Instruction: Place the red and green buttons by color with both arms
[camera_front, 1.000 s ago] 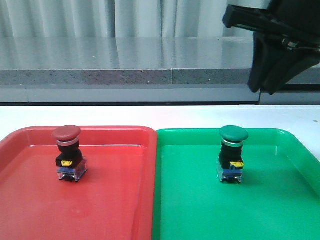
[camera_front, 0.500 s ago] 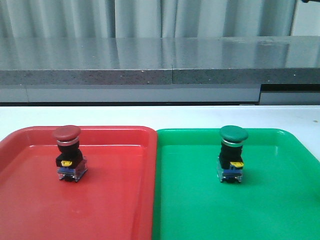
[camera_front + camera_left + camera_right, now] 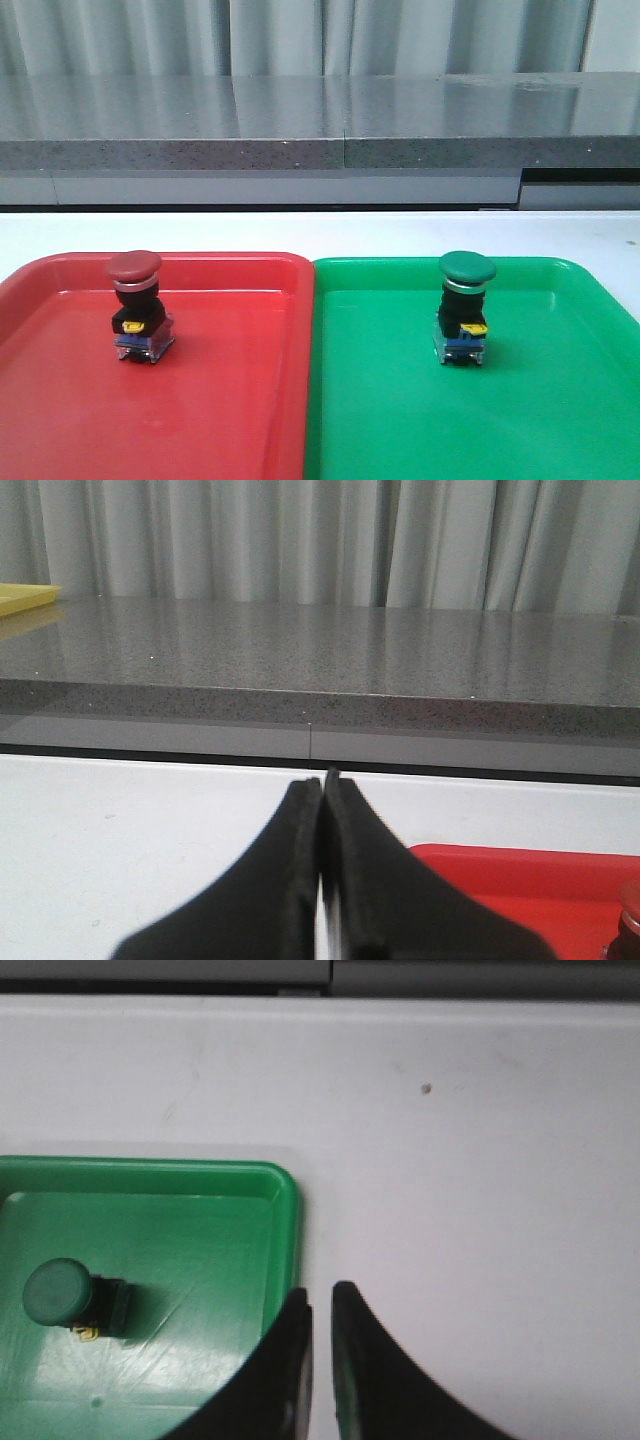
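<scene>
The red button (image 3: 137, 305) stands upright in the red tray (image 3: 250, 400) on the left. The green button (image 3: 464, 307) stands upright in the green tray (image 3: 560, 400) on the right. Neither gripper shows in the front view. In the left wrist view my left gripper (image 3: 322, 780) is shut and empty, over the white table beside the red tray's corner (image 3: 520, 875); a sliver of the red button (image 3: 630, 910) shows at the frame's edge. In the right wrist view my right gripper (image 3: 319, 1293) is shut but for a thin slit, empty, above the green tray's rim (image 3: 288, 1222), apart from the green button (image 3: 62, 1293).
A grey stone ledge (image 3: 320, 120) with curtains behind runs along the back of the white table (image 3: 320, 232). The two trays sit side by side, touching. A yellow object (image 3: 25, 595) lies on the ledge in the left wrist view.
The right arm, at the front view's upper right earlier, has moved out of that view. The buttons and trays have not moved.
</scene>
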Robot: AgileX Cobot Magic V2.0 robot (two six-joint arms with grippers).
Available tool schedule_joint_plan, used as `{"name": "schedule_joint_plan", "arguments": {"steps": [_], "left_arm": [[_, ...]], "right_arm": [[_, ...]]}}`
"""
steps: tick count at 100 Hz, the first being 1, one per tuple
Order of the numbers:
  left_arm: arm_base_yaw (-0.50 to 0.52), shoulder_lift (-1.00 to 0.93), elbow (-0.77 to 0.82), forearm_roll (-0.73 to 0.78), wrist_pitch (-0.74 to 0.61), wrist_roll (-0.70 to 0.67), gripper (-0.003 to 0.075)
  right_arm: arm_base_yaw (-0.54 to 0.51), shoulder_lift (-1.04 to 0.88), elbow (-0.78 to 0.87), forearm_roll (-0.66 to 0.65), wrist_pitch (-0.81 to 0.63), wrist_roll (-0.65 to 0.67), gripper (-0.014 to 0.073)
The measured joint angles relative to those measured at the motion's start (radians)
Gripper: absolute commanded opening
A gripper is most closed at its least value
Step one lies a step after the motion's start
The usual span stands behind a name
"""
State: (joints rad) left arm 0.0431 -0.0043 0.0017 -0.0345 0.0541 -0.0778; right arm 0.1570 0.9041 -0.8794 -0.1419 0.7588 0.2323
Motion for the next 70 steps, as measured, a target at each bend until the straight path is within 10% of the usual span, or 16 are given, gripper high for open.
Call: {"name": "schedule_joint_plan", "arguments": {"steps": [70], "left_arm": [[0.0, 0.0, 0.0, 0.0, 0.0, 0.0, -0.002]], "right_arm": [[0.0, -0.536, 0.318, -0.09, -0.213, 0.0, 0.0069]]}}
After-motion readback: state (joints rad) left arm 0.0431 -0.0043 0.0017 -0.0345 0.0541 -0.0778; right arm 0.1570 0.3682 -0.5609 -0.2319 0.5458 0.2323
